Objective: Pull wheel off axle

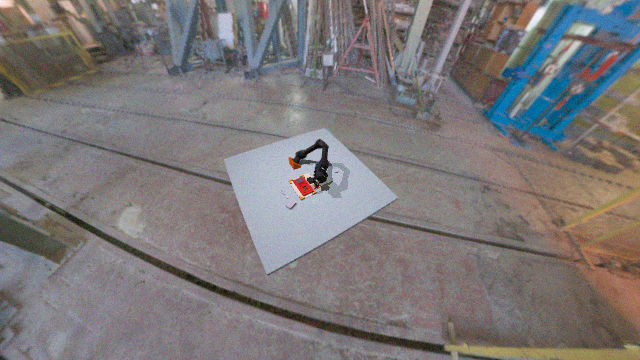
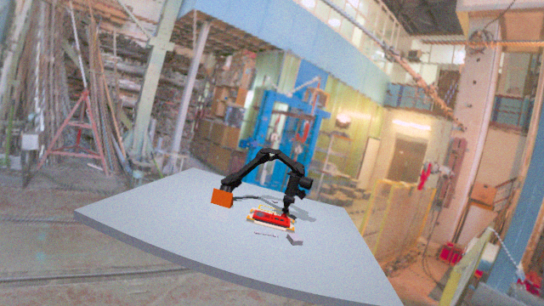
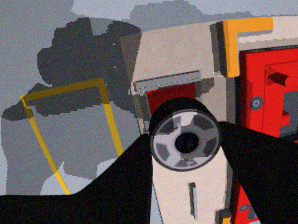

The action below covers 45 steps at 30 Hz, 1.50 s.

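Wheel point(image 3: 185, 141) between gripper point(image 3: 186, 163) fingers.

One round grey spoked wheel point(image 3: 185, 141) at centre frame. One beige base plate with orange corners point(image 3: 193, 123). One red block point(image 3: 269, 90) at right. One yellow-outlined square marking point(image 3: 69, 129) at left. One small grey block point(image 2: 294, 239).

A flat grey table point(image 2: 170, 221) carries the arm's orange base block point(image 2: 222, 197), a red-and-tan board point(image 2: 272, 219), a small grey block point(image 2: 294, 240) nearby, and a yellow-outlined square point(image 3: 69, 129) beside the board.
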Each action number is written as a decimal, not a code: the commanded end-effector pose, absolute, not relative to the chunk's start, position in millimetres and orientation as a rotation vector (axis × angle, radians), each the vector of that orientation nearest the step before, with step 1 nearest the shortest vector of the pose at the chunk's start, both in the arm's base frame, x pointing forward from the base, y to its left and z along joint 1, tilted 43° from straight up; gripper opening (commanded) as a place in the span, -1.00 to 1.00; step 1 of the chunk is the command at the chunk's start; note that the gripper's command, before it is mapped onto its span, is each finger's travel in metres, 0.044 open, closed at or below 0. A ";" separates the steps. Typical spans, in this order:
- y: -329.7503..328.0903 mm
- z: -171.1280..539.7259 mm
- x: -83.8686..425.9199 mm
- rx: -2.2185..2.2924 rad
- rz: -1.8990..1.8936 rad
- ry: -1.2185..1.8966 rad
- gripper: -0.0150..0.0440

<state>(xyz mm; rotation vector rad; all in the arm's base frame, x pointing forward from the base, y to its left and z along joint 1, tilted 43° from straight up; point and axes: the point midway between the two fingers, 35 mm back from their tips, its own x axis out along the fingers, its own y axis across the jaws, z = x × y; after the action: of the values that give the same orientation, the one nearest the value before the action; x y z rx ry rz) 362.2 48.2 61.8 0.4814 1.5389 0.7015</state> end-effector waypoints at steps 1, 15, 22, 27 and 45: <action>44.5 64.2 364.0 0.477 0.697 1.531 -0.49; 41.4 67.6 364.4 0.477 0.697 1.530 -0.49; 39.9 69.2 364.5 0.477 0.697 1.529 -0.49; 38.8 70.5 364.6 0.478 0.697 1.529 -0.49; 34.8 74.8 365.0 0.478 0.697 1.528 -0.49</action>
<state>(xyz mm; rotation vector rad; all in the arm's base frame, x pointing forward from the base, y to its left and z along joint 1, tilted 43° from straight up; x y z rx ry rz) 364.4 36.3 73.0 0.4840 1.5311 0.6965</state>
